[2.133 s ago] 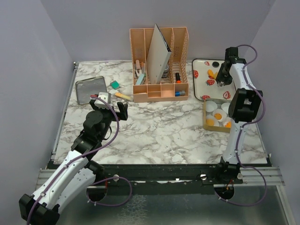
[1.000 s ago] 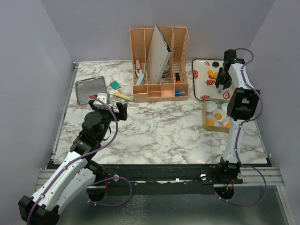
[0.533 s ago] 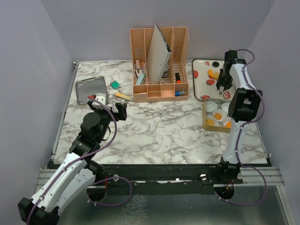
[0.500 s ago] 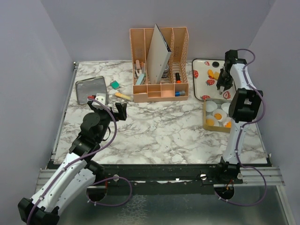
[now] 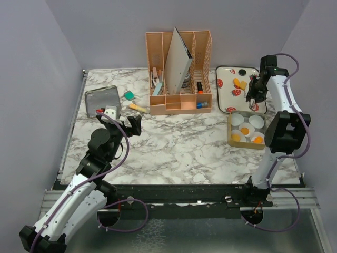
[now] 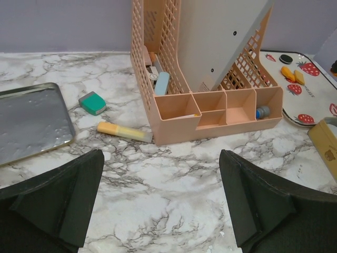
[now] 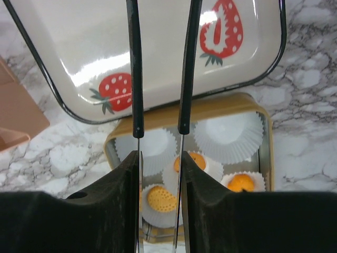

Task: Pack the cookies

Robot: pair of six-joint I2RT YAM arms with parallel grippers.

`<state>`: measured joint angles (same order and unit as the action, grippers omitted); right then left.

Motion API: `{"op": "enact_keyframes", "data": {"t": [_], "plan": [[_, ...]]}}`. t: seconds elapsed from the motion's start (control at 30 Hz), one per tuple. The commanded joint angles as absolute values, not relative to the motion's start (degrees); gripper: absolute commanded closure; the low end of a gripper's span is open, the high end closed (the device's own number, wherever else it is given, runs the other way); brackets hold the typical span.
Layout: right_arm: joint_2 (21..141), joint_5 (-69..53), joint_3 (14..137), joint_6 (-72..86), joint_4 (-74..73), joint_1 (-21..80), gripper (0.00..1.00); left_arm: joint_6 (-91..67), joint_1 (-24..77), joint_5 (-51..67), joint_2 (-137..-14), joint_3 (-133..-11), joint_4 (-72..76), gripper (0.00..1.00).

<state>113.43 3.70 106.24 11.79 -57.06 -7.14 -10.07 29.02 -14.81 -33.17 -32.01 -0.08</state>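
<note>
Your L gripper [image 6: 160,176] gapes wide, empty — R gripper [image 5: 256,101] hangs at strawberry tray's [image 5: 227,74] 5 o'clock, jaws narrow; hold unclear.

The cookies [image 5: 245,130] are orange, the tray [image 5: 227,76] white with red strawberries.

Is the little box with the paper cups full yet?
Partly full. Of the paper cups showing in the box, three hold cookies; two nearest the tray are empty.
</note>
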Motion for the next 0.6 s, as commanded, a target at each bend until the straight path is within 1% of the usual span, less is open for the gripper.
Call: {"op": "enact_keyframes", "data": {"t": [0.0, 0.27, 0.57], "plan": [[104.98, 0.43, 100.39, 13.19, -55.01, -7.44, 0.78, -10.02, 29.53, -14.11, -32.29, -31.55, 0.09, 0.01], [92.77, -2.04, 90.41, 13.36, -55.35, -7.44, 0.78, -10.02, 29.96, -14.24, -31.62, -31.47, 0.09, 0.01], [83.55, -0.55, 81.43, 14.17, -58.02, -7.47, 0.78, -9.93, 30.15, -14.40, -30.79, -31.44, 0.09, 0.01]]}}
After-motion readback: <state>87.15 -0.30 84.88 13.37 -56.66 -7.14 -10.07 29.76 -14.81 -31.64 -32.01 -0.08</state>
